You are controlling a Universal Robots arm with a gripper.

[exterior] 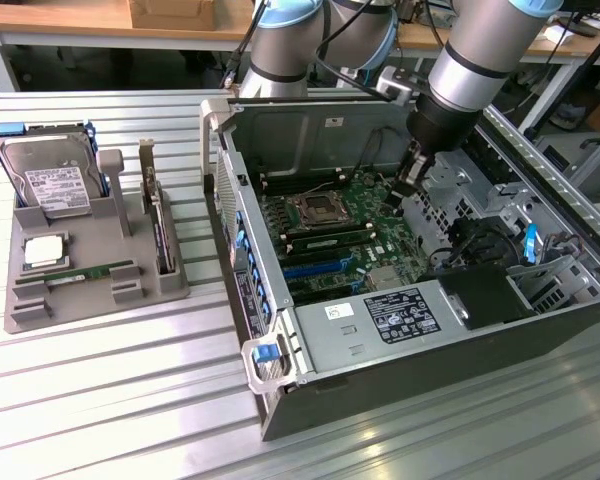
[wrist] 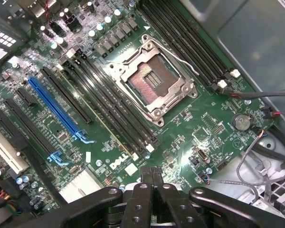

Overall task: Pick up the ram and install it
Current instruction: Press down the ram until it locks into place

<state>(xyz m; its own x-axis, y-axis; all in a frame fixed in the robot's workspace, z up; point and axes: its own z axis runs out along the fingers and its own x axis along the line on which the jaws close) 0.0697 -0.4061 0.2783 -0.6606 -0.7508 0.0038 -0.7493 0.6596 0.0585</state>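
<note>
1. Black fingers (wrist: 151,190) of the gripper (wrist: 151,172) sit closest to us in the wrist view, pressed tight together with nothing between them.
2. We see the green motherboard (wrist: 190,123) just past those fingers, with the empty silver processor socket (wrist: 154,81) in its middle.
3. Long black memory slots (wrist: 109,102) run beside the socket, and we see a blue slot (wrist: 54,107) further over.
4. We see the open computer case (exterior: 310,345) filling the middle and right of the exterior view.
5. We see the gripper (exterior: 408,182) hanging over the motherboard (exterior: 350,225) inside the case, on the end of the grey robot arm (exterior: 475,50) that comes down from the upper right of the frame.
6. We find the ram (exterior: 90,271) at the lower left of the exterior view, lying flat in a groove of the grey holder tray (exterior: 40,310), well apart from the gripper.
7. We see a square silver processor chip (exterior: 43,251) just behind the ram on the same tray.
8. We see a hard drive (exterior: 50,185) leaning at the back of the tray, in the upper left of the frame.
9. We see a taller card (exterior: 160,225) standing on its edge at the tray's right side.
10. We see it all resting on a ridged metal table (exterior: 110,400).
</note>
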